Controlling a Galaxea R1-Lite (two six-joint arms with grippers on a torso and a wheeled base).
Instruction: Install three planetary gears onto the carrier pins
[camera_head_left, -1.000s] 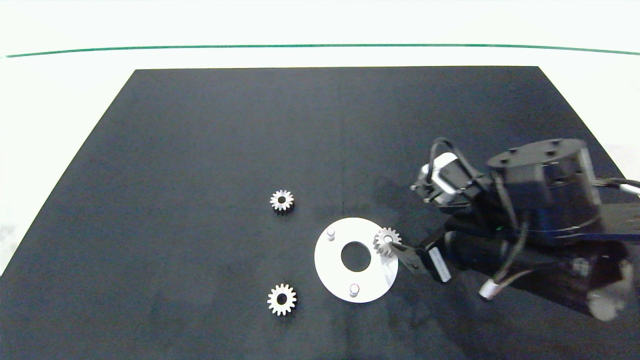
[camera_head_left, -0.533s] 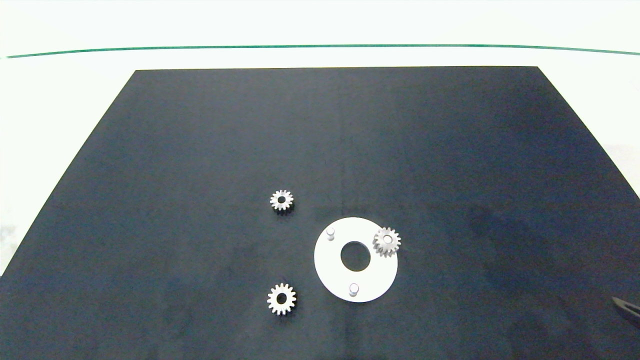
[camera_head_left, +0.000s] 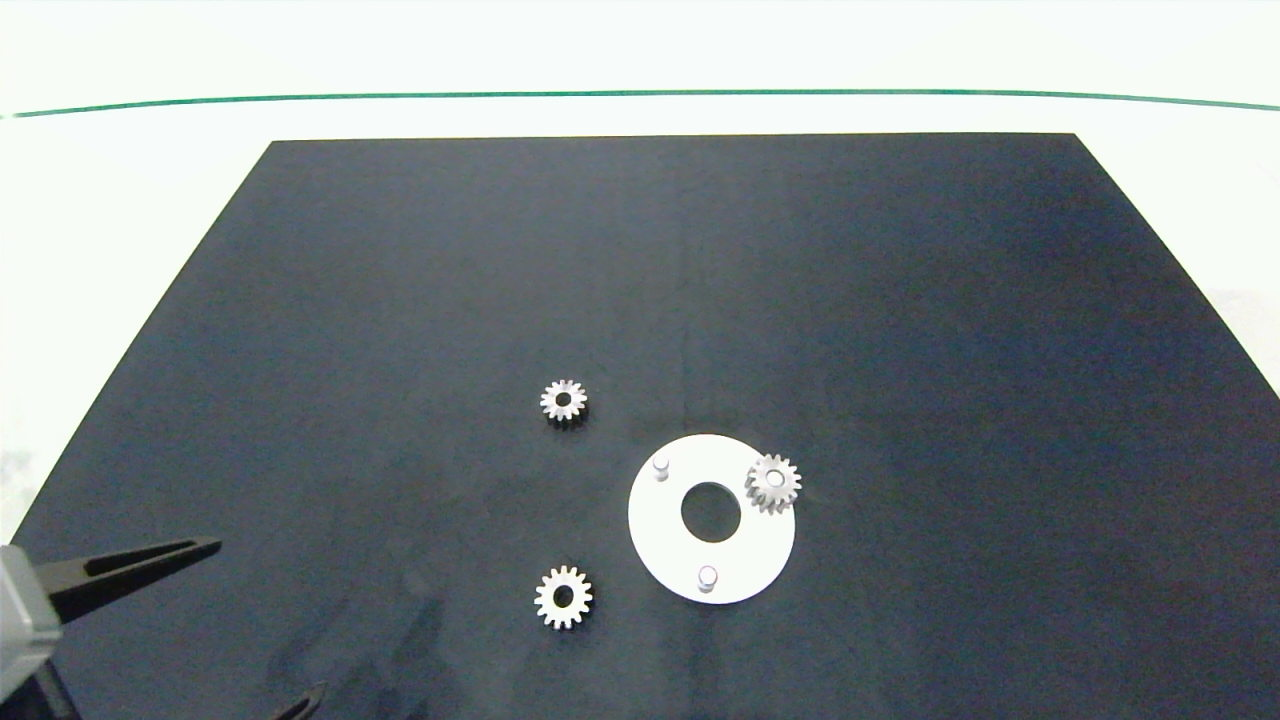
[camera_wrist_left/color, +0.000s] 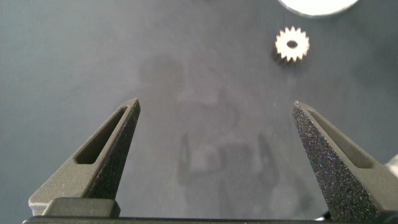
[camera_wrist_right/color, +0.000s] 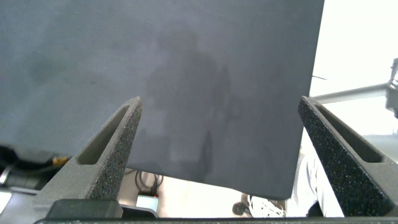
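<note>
From above, one small silver spur gear (camera_head_left: 773, 484) sits on a pin of the flat white round carrier disc (camera_head_left: 665, 530), whose two other pale pegs (camera_head_left: 661, 466) (camera_head_left: 708, 577) stand bare; two more gears (camera_head_left: 564, 401) (camera_head_left: 564, 597) lie on the black mat (camera_head_left: 500, 260). The left gripper (camera_head_left: 250, 630) enters at the near-left corner. Its wrist view shows its fingers spread wide, empty, with the nearer gear (camera_wrist_left/color: 292, 45) ahead. The right gripper (camera_wrist_right/color: 221, 109), seen only from its wrist, gapes empty over the mat's edge.

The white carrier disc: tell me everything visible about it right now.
The white carrier disc lies flat on the black mat, a matte white round plate with a large round centre hole. Three short pale pins stand on it in a triangle. Two pins are bare. The third carries a silver toothed gear that overhangs the disc's rim. Neither gripper touches it.
</note>
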